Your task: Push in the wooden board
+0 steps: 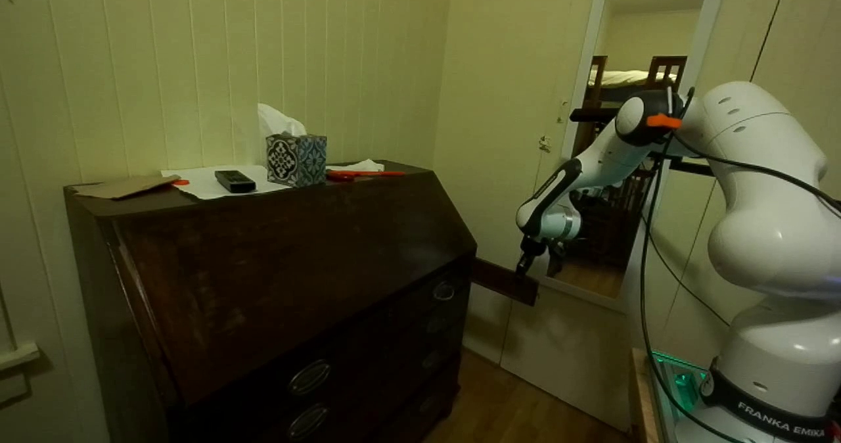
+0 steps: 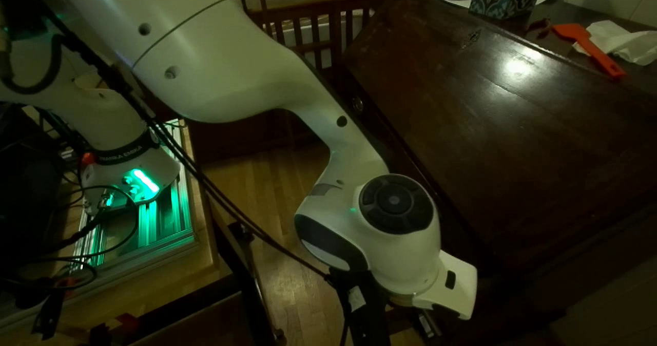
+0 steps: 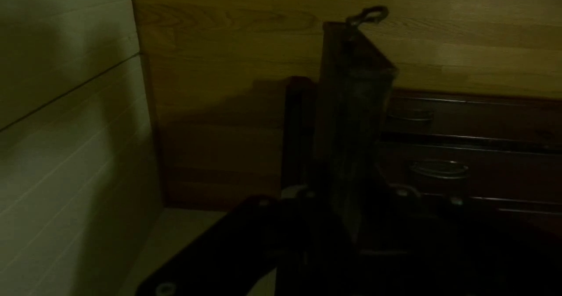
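The wooden board [image 1: 500,281], a narrow dark-brown slat, sticks out from the desk's front beside the slanted panel in an exterior view. In the wrist view the board [image 3: 362,94] runs up the middle, with a small metal pull on its far end. My gripper [image 1: 523,267] points down at the board near its outer end. In the wrist view the fingers [image 3: 352,195] lie on both sides of the board, which fills the gap between them; it is very dark there. In an exterior view the arm and the picture's bottom edge hide the fingertips and board.
The dark desk [image 1: 295,272] has a slanted panel and drawers with oval handles [image 1: 444,290]. On its top lie a tissue box [image 1: 297,159], a remote [image 1: 235,181], paper and a red tool [image 2: 590,48]. A wall with a mirror [image 1: 608,233] stands close behind the gripper.
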Robot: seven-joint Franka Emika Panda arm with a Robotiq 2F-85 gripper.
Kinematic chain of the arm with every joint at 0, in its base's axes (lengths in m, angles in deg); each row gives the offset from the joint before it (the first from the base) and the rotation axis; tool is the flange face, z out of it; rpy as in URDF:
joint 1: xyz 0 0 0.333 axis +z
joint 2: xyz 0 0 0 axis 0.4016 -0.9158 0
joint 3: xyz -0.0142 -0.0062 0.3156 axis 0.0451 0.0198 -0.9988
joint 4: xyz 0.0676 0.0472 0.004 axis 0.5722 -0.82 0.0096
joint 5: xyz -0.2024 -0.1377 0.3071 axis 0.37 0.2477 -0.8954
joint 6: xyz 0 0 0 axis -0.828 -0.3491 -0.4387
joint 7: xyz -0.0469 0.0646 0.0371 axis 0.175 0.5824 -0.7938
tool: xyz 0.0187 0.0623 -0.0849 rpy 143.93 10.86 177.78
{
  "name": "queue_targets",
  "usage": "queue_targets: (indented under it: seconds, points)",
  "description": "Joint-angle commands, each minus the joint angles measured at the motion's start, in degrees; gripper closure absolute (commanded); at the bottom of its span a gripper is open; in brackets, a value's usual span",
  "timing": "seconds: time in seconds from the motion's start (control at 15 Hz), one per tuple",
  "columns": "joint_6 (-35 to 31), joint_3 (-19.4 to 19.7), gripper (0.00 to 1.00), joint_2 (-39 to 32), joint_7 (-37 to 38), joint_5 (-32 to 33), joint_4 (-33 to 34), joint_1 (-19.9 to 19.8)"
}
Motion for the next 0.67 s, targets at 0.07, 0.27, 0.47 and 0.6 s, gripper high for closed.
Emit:
queue_targets:
  seconds: [0.07,0.27,0.47,0.6]
  points:
    - [-0.4,-5.8,0.94,0.2,-2.1,-3.3,0.3,-1.5]
    - [-1.2,-6.7,0.94,0.0,-1.6,-3.4,0.2,-1.0]
    - [-2.0,-6.3,0.94,-0.9,-0.5,-3.1,0.5,0.3]
    - [-3.3,-6.0,0.94,-1.8,0.1,-2.6,0.9,1.3]
